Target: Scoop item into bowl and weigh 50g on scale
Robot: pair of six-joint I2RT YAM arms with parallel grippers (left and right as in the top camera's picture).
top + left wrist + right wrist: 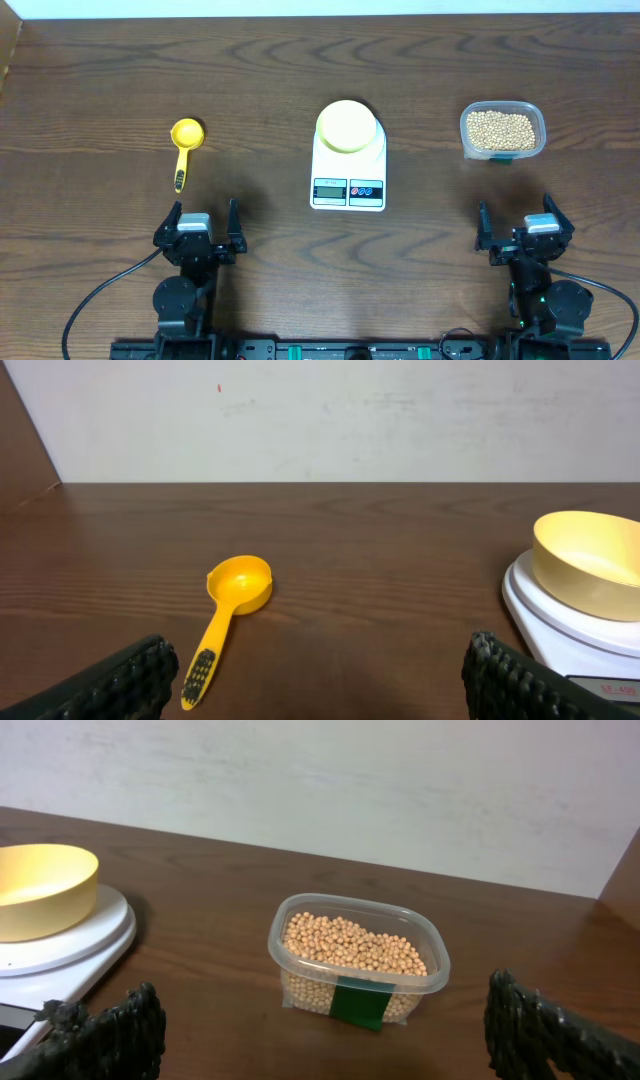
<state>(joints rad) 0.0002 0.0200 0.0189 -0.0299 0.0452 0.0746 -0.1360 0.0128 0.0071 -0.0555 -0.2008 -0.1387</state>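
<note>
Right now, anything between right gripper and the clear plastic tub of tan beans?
Nothing visible: bare wooden table between the open right gripper and the clear plastic tub of tan beans; the white scale and pale yellow bowl sit off left.

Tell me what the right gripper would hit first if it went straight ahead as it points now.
Probably the clear tub of beans: it sits nearly centred ahead of the open right gripper, with bare table between.

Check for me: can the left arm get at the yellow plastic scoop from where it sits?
Probably yes. The left pincer is open, only bare wooden table lies between it and the yellow plastic scoop, and the handle points toward it.
</note>
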